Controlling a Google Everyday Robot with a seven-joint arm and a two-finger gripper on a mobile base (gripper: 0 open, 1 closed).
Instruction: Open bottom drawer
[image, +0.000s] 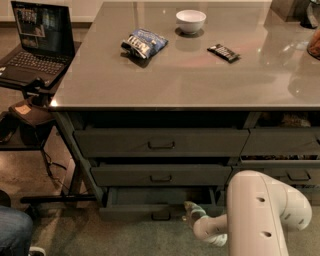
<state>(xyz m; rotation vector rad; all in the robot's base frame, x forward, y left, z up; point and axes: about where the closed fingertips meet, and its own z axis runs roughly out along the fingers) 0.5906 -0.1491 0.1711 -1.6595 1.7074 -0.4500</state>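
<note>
The bottom drawer (131, 212) is the lowest, thinnest-fronted dark grey drawer of the wide stack under the table. It stands partly pulled out, with a dark gap above its front showing the shallow inside (150, 196). Its small centre pull handle (161, 216) shows on the front panel. My gripper (189, 209) is at the drawer's front edge, just right of the handle, on the end of my white arm (260, 210), which comes in from the lower right.
Two taller drawers (160, 142) (160, 175) sit above it, with a neighbouring stack (282, 142) to the right. The grey tabletop (190, 75) holds a chip bag (144, 43), a white bowl (190, 21) and a dark bar (223, 52). A laptop (35, 42) on a stand and a person's leg (12, 232) are at left.
</note>
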